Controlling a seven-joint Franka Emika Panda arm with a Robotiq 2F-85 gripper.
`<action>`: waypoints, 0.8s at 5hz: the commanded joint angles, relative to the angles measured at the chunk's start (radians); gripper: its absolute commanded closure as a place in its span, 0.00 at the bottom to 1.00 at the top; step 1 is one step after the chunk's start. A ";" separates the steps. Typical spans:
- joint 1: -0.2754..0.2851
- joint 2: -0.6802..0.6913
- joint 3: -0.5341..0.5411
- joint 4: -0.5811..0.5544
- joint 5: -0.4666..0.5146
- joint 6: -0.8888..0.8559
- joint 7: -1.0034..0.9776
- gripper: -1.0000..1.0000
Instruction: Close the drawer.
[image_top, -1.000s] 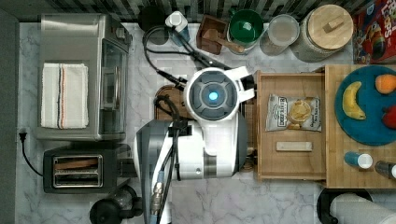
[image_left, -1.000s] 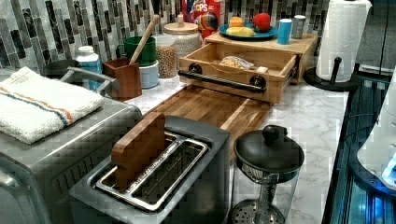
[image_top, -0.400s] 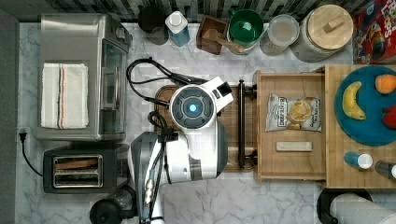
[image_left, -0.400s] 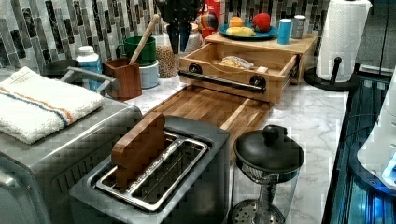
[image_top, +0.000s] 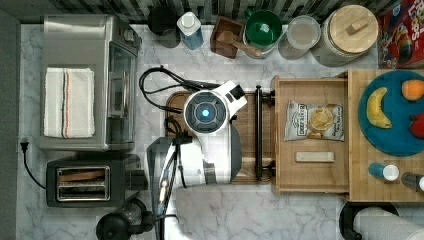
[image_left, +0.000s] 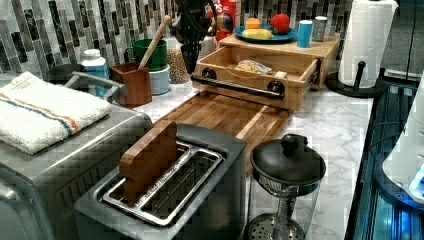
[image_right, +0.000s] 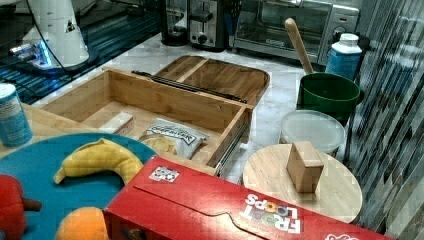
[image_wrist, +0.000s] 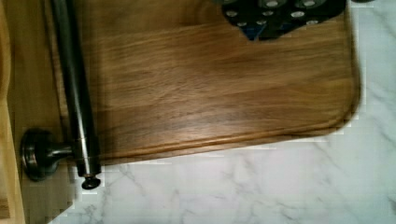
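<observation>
The drawer (image_top: 310, 100) stands pulled out, a light-wood box holding a chip bag (image_top: 314, 121) and a small pale block (image_top: 314, 157). Its long black bar handle (image_top: 258, 135) faces the top view's left. My arm's wrist (image_top: 206, 112) hangs over the dark wooden tray (image_top: 247, 120), just left of the handle in the top view. In the left view my gripper (image_left: 190, 62) hangs dark beside the far end of the handle (image_left: 235, 86). The wrist view looks down on one handle end (image_wrist: 77, 93), its post (image_wrist: 37, 151) and the tray (image_wrist: 210, 84).
A toaster oven (image_top: 85, 80) and toaster (image_top: 82, 185) stand at the top view's left. Along the back wall are a utensil holder (image_top: 227, 37), a green cup (image_top: 263, 27) and jars (image_top: 350, 32). A blue plate (image_top: 390, 115) with fruit sits on the cabinet top.
My arm has swung toward the top view's left, off the drawer's front and out over the tray. In the left view the gripper has come down by the handle. The drawer has not moved.
</observation>
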 joint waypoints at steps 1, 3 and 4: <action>-0.049 0.056 -0.032 -0.031 -0.004 0.044 -0.212 1.00; -0.076 0.104 -0.068 -0.065 0.026 0.139 -0.367 1.00; -0.099 0.118 -0.076 -0.062 0.012 0.155 -0.415 1.00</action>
